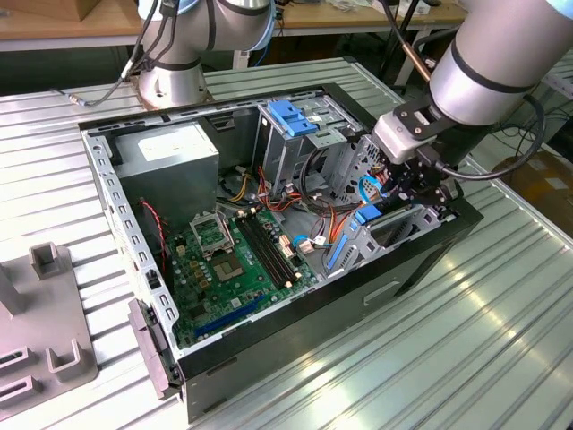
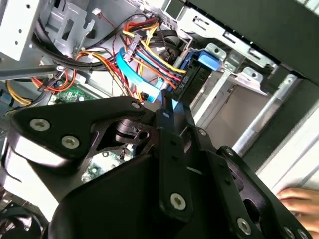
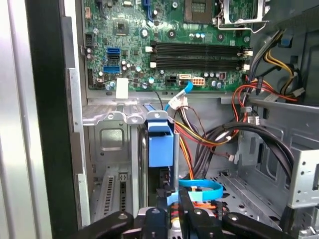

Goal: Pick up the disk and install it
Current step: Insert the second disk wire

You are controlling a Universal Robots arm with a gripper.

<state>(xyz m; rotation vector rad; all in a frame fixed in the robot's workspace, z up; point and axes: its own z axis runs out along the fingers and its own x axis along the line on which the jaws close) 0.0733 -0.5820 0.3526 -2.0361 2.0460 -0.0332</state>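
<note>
On the ribbed metal table [image 1: 501, 296], the end effector [image 1: 414, 184], closed narrow, sits among cables [image 3: 219, 134] beside the disk [image 3: 160, 144].

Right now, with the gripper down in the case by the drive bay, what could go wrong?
1. Snag: the light blue cable and the wire bundle lie right beside the gripper; a move could catch them.
2. Jam: the disk stands edge-on in a narrow metal slot; slight tilt might bind its rails.
3. A person's hand lies just outside the case, near the arm.
</note>
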